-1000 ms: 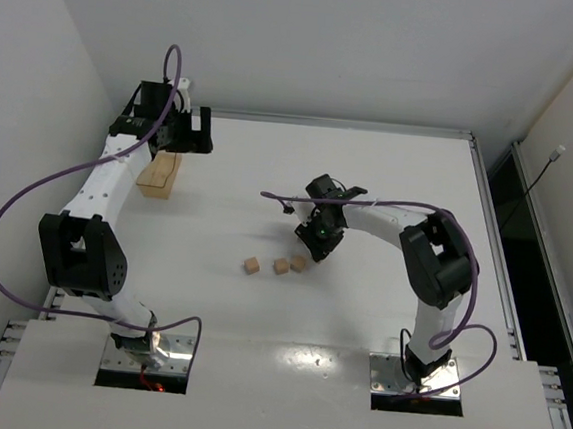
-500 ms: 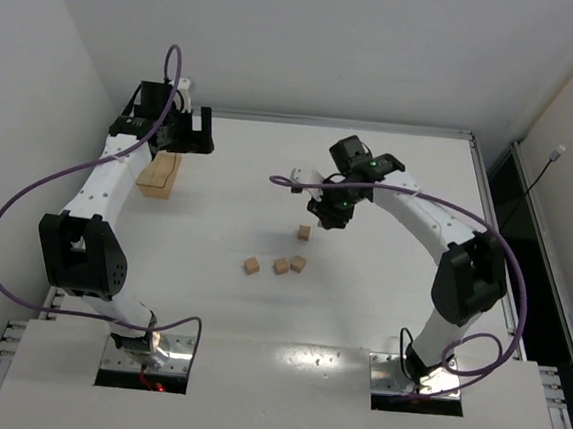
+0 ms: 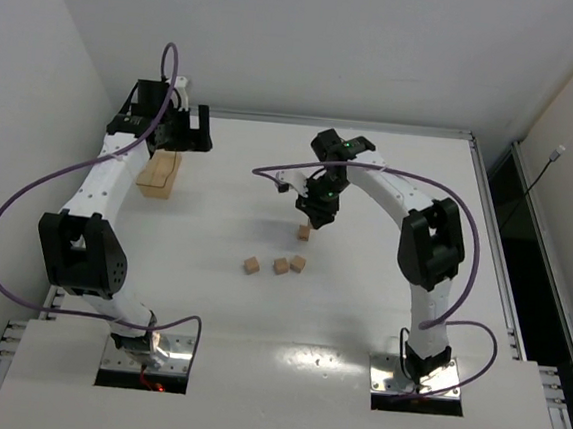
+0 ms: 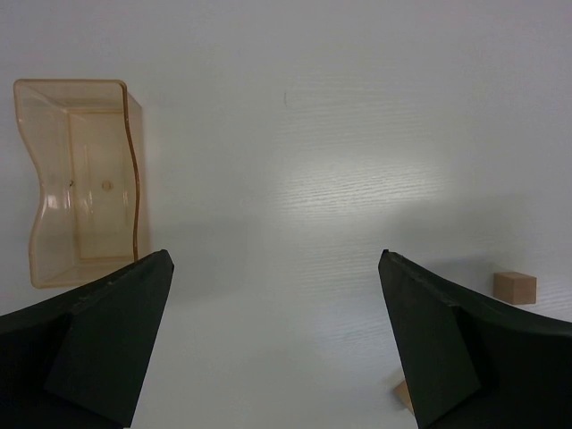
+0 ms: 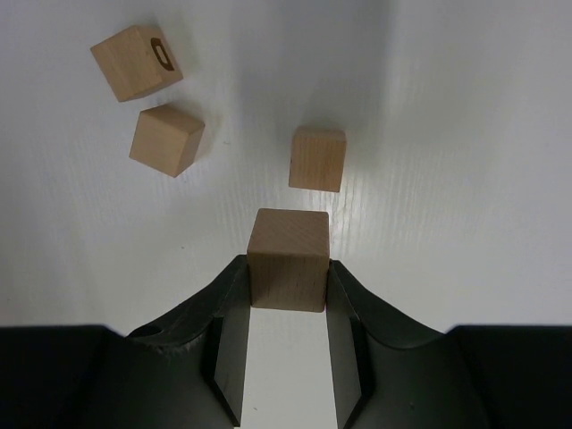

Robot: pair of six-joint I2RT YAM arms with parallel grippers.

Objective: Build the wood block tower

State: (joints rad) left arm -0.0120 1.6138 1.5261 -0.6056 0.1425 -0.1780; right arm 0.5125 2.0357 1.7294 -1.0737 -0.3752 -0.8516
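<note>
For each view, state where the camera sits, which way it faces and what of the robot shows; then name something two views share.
Top external: above and behind the robot, looking down at the table; left arm and right arm whole.
Left wrist: on the left arm, looking down at the tray; open left gripper.
Right wrist: on the right arm, looking down; right gripper clamping a block.
Shared: top and right wrist both show three loose blocks.

Left arm and right arm share white links, black joints and purple cables
</note>
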